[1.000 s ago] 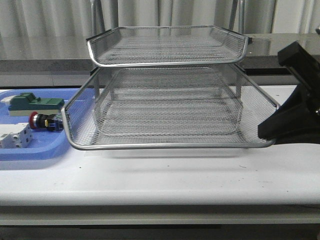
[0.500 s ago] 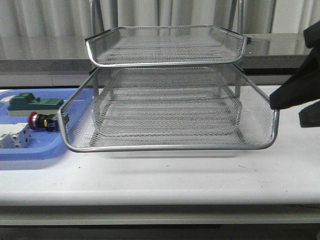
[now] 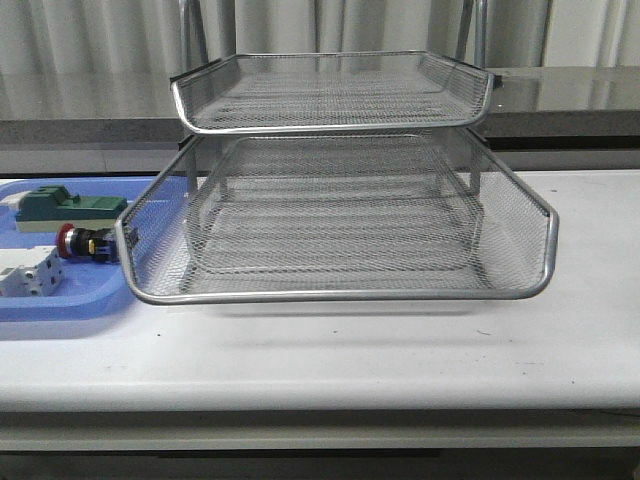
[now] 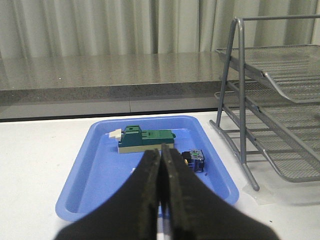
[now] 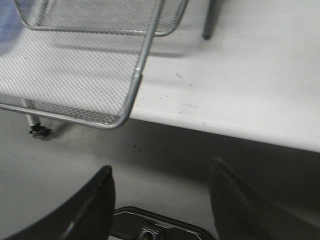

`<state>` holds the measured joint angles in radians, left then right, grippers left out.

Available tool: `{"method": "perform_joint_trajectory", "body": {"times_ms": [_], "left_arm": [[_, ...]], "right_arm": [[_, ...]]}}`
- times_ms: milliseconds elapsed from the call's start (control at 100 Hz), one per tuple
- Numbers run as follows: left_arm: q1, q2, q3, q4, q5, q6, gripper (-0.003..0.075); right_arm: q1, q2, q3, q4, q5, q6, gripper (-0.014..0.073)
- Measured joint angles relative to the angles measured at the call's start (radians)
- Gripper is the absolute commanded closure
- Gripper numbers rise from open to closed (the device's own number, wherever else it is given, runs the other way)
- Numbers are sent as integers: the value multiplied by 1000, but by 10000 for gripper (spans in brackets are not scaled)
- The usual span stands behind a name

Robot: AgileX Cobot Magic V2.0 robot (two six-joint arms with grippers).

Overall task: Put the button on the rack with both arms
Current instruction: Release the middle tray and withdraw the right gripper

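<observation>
The button [image 3: 85, 242], red cap with black and blue body, lies in the blue tray just left of the rack's pulled-out lower tier; it also shows in the left wrist view [image 4: 194, 160], partly behind the fingers. The silver wire-mesh rack [image 3: 335, 215] stands mid-table, its lower tier drawn forward; a corner of it shows in the right wrist view [image 5: 100, 75]. My left gripper [image 4: 161, 152] is shut and empty, held back from the tray. My right gripper [image 5: 160, 175] is open and empty, off the table's front edge. Neither arm shows in the front view.
The flat blue tray [image 3: 60, 300] at the left also holds a green-and-beige block [image 3: 70, 208] and a white terminal block [image 3: 30, 272]. A grey counter and curtains run behind the table. The table's front edge [image 5: 225, 132] lies close to my right gripper.
My right arm has drawn away to the right and left the front view. The rack's lower tier slid a little forward and now rests still. The button has not moved.
</observation>
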<state>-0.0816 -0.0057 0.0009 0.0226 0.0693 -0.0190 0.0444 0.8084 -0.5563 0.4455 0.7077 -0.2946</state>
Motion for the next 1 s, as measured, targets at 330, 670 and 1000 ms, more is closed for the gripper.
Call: {"method": "perform_joint_trajectory", "body": {"times_ms": [330, 670, 1000], "left_arm": [[0, 0, 0, 0, 0, 0, 740], [0, 0, 0, 0, 0, 0, 740], [0, 0, 0, 0, 0, 0, 740]], "right_arm": [[0, -229, -66, -338, 180, 259, 162], [0, -436, -66, -424, 242, 295, 258], [0, -453, -66, -426, 242, 295, 670]]}}
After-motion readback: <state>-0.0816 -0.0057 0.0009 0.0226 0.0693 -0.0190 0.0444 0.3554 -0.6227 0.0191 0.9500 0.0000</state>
